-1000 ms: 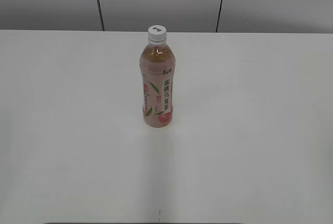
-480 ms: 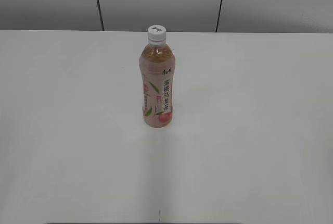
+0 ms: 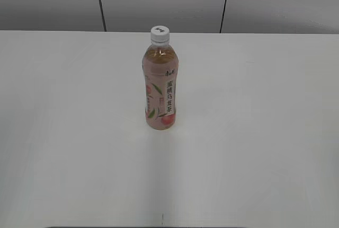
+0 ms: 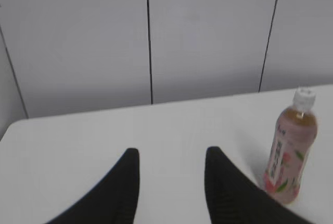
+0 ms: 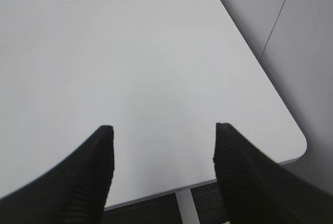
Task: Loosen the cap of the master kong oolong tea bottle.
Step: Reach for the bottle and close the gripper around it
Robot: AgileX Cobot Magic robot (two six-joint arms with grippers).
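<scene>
The master kong oolong tea bottle [image 3: 160,86] stands upright near the middle of the white table [image 3: 254,132], its pink peach label facing me. The white cap [image 3: 160,34] sits on its neck. In the left wrist view the bottle [image 4: 289,151] stands at the right, with the cap [image 4: 304,98] on top, beyond and right of my open, empty left gripper [image 4: 171,153]. My right gripper [image 5: 162,129] is open and empty over bare table near its edge; the bottle is out of that view. Neither gripper shows in the exterior view.
A grey panelled wall [image 3: 159,0] runs behind the table's far edge. In the right wrist view the table's rounded corner [image 5: 299,143] and a white table leg [image 5: 187,208] show, with dark floor below.
</scene>
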